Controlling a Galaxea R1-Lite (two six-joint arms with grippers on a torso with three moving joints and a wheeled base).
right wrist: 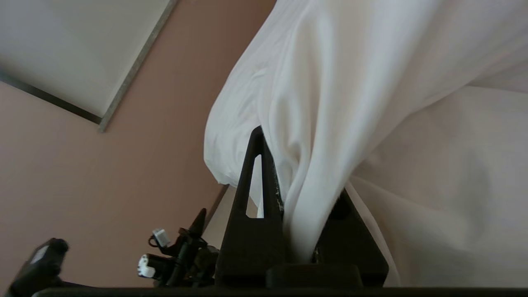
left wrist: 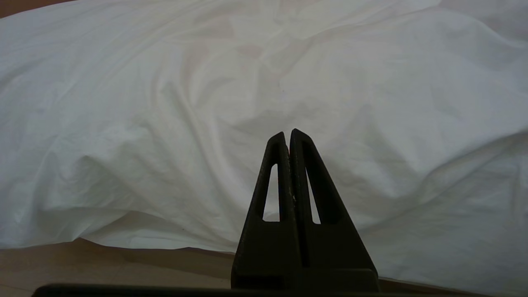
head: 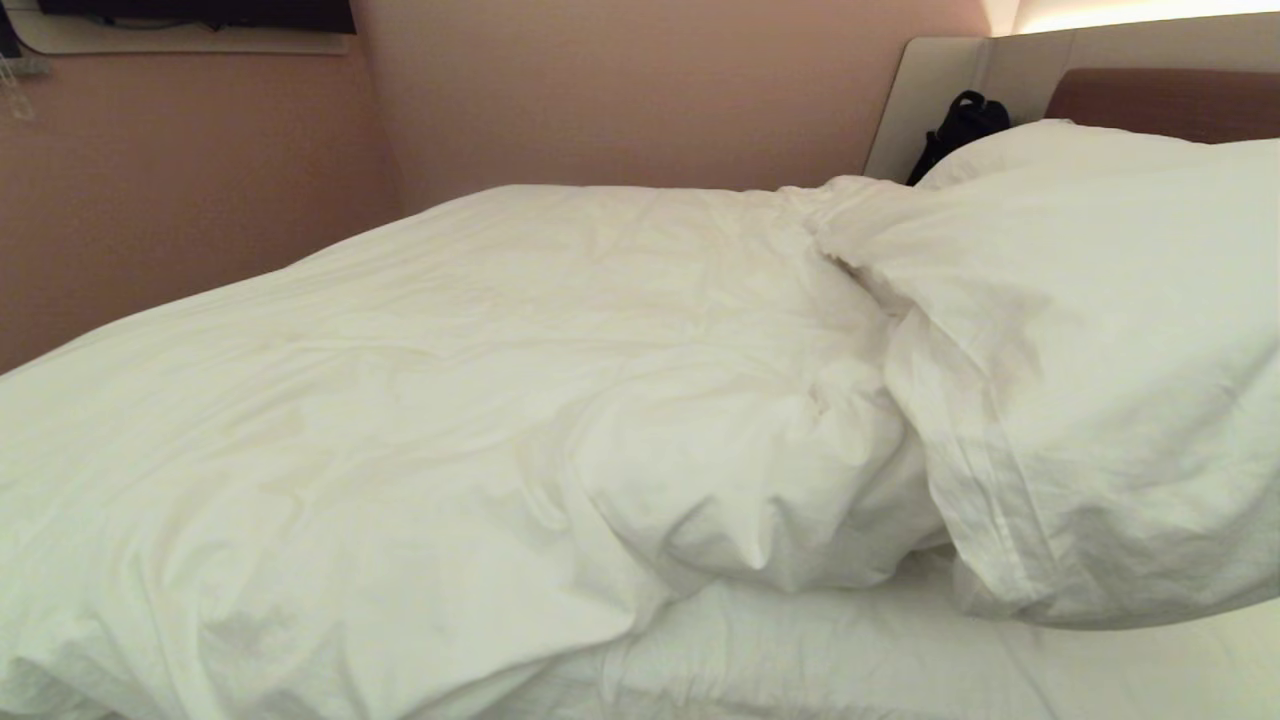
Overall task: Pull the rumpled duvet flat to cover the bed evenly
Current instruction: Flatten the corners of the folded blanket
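right gripper (right wrist: 288, 198) clamps a duvet (head: 480, 400) fold – left gripper (left wrist: 288, 140) closed, idle

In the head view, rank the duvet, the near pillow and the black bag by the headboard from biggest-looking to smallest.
1. duvet: fills most of the picture.
2. near pillow: large, but it sits close to the camera, so its true size against the duvet is unsure.
3. black bag: by far the smallest, and farthest away.
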